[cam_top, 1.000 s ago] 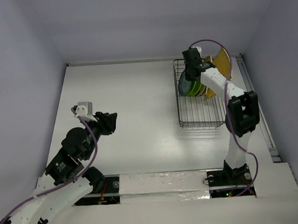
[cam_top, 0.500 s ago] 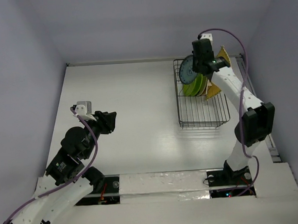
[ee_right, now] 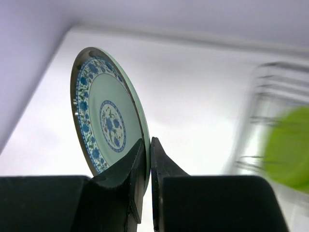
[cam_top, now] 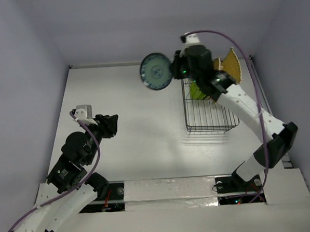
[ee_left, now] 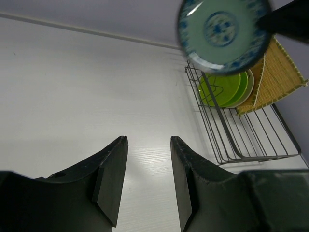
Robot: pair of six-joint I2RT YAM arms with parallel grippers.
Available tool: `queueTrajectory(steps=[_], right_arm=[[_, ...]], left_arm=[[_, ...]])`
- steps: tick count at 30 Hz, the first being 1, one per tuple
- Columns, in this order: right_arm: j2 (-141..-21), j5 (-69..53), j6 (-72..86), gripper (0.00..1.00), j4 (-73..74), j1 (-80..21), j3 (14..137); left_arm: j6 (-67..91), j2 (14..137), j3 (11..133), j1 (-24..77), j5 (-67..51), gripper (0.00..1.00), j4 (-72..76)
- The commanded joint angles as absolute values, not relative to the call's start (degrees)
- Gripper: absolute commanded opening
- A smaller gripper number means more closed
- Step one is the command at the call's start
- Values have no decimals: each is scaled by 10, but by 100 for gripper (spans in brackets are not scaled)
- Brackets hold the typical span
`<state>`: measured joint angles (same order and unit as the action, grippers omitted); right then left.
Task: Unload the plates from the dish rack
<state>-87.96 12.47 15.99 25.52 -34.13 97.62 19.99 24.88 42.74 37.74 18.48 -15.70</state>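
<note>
Arms: two; the left is at the near left corner, and the right reaches from the near right toward the far edge.

Right gripper (ee_right: 147,143): fingers pinched tight on the rim of the teal plate (ee_right: 107,126); they hold nothing else.

Teal plate: one; held on edge in the air, clear of the rack (cam_top: 212,129); it is just left of the rack's far left corner, near the far edge of the bench (cam_top: 139,122); its blue-patterned face is turned toward the left arm.

Left gripper (ee_left: 148,145): fingers parted with a plain gap between them, holding nothing; it hangs over the left half of the bench, well apart from the rack and pointed toward it.

Rack: one; a wire basket standing on the bench by the far right corner, its long side running along the right edge.

Green plates (ee_left: 223,89): two; upright on edge among the prongs at the rack's far end, one right behind the other.

Pale rim (ee_left: 251,91): one; just behind the green plates; too little shows to tell more.

Straw tray (ee_left: 279,72): one plainly seen; it leans at the rack's far end behind the plates, a corner jutting above the wire; the top view shows two woven edges there, but I cannot tell whether they belong to a second tray.
</note>
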Motion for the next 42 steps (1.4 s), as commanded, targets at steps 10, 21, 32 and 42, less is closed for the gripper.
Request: queueTrajectory(steps=[10, 21, 32, 42], right_arm=[[-1023, -46, 259, 0, 111, -488, 862], [-1057, -52, 282, 0, 78, -522, 729], [-1085, -24, 277, 30, 87, -522, 705], [-970, 32, 264, 54, 127, -522, 713]], left_arm=[[204, 211, 422, 373, 222, 38, -138], [201, 221, 421, 362, 205, 38, -134], [202, 224, 421, 362, 204, 38, -135], [202, 223, 420, 362, 204, 38, -136]])
